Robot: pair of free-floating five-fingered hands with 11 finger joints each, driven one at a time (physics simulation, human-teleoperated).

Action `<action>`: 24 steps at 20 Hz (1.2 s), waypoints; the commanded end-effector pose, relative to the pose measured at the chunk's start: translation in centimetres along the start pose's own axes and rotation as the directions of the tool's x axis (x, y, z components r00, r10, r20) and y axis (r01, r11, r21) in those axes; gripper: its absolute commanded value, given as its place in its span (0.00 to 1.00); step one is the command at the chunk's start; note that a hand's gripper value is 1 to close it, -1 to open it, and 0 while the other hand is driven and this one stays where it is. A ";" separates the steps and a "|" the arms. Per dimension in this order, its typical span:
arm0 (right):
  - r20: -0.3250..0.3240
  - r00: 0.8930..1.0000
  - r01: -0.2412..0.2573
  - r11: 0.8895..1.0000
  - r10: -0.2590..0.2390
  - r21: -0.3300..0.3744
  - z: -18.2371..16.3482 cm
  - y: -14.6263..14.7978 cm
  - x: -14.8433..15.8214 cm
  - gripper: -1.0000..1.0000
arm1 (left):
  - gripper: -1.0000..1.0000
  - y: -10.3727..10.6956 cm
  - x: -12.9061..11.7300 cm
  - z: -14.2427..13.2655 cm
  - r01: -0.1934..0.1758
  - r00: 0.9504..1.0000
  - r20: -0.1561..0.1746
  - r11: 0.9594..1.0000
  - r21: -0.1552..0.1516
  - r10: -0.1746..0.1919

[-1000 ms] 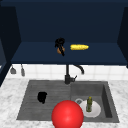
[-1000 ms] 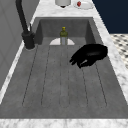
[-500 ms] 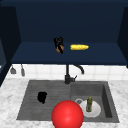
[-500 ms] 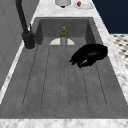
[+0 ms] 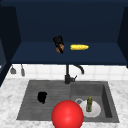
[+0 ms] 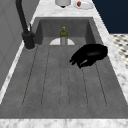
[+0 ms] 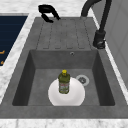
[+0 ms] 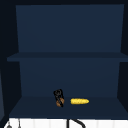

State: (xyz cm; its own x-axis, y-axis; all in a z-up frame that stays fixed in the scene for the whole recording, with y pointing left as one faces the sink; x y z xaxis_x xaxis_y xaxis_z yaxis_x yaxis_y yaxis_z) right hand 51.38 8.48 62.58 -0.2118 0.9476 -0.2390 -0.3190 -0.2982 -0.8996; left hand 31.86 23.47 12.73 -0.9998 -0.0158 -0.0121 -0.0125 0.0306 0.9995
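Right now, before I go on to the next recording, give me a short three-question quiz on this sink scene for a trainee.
1. True or false: the green bottle stands upright on the white plate in the sink basin.
2. What lies on the shelf beside the right hand, which grips a brown item? A: a yellow corn cob. B: a spoon. C: a cup.
3. Fill in: the left hand is over the sink's ribbed ____.

Key: 1 true; 2 A; 3 draining board.
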 end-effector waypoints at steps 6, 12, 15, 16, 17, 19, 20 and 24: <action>-0.051 0.998 -0.047 0.992 0.041 -0.117 6.4 -2.7 0.9 1.00 | 0.50 0.0 0.0 0.0 0.000 1.000 0.000 1.000 0.000 0.000; -0.105 0.993 -0.054 0.994 0.044 -0.096 10.1 -1.1 2.2 1.00 | 0.50 0.0 0.0 0.0 0.000 1.000 0.000 1.000 0.000 0.000; -0.090 0.994 -0.071 0.991 0.062 -0.110 12.2 -0.5 2.6 1.00 | 0.50 0.0 0.0 0.0 0.000 1.000 0.000 1.000 0.000 0.000; -0.091 0.994 -0.072 0.991 0.062 -0.112 12.9 -0.3 2.8 1.00 | 0.50 0.0 0.0 0.0 0.000 1.000 0.000 1.000 0.000 0.000; -0.091 0.994 -0.073 0.991 0.063 -0.114 13.7 -0.1 3.0 1.00 | 0.50 0.0 0.0 0.0 0.000 1.000 0.000 1.000 0.000 0.000; -0.092 0.994 -0.075 0.991 0.064 -0.115 15.2 0.4 3.4 1.00 | 0.50 0.0 0.0 0.0 0.000 1.000 0.000 1.000 0.000 0.000; -0.093 0.994 -0.075 0.990 0.065 -0.115 15.9 0.7 3.6 1.00 | 0.50 0.0 0.0 0.0 0.000 1.000 0.000 1.000 0.000 0.000; -0.087 0.995 -0.056 0.991 0.046 -0.122 19.0 1.8 4.3 1.00 | 0.50 0.0 0.0 0.0 0.000 1.000 0.000 1.000 0.000 0.000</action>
State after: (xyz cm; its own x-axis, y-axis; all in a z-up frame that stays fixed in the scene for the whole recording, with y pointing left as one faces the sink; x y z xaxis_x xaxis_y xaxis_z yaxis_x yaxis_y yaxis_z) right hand 34.67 9.82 66.89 -0.1500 0.9405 -0.3047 -0.2061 -0.3312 -0.9208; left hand 31.86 23.47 12.73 -0.9998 -0.0158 -0.0121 -0.0125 0.0306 0.9995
